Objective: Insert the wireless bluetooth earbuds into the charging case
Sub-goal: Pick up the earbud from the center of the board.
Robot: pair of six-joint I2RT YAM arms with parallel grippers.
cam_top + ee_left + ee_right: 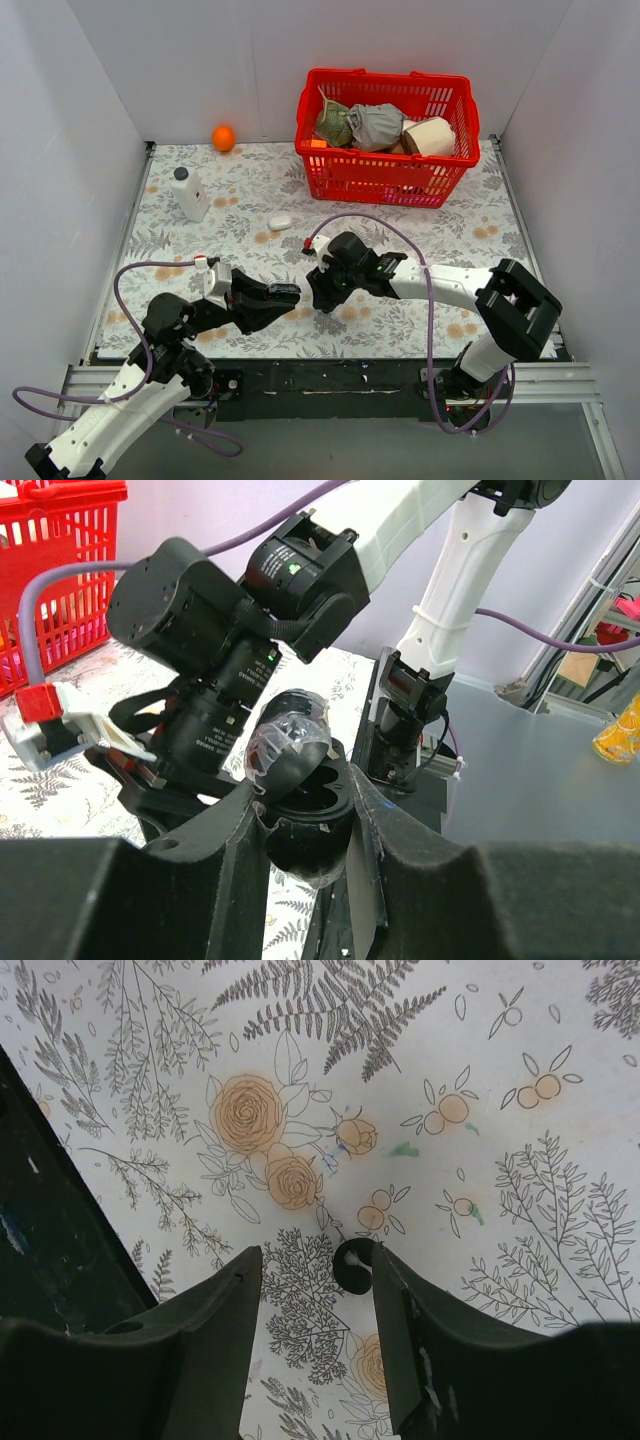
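Observation:
My left gripper [285, 294] is shut on the black charging case [305, 830], held upright between its fingers with the lid [290, 742] hinged open. The case's two wells look dark, and I cannot tell whether they hold anything. My right gripper [322, 296] hovers just right of the left one, pointing down at the table. In the right wrist view it is open [315, 1260], and one tiny glossy black earbud [352, 1266] lies on the floral cloth, below the right finger [400, 1310]. The second earbud is not in view.
A red basket [385, 175] with crumpled items stands at the back right. An orange [223, 137] lies at the back left, a white bottle [190, 193] stands at the left, and a small white pebble-shaped object [280, 222] lies mid-table. The two arms are close together.

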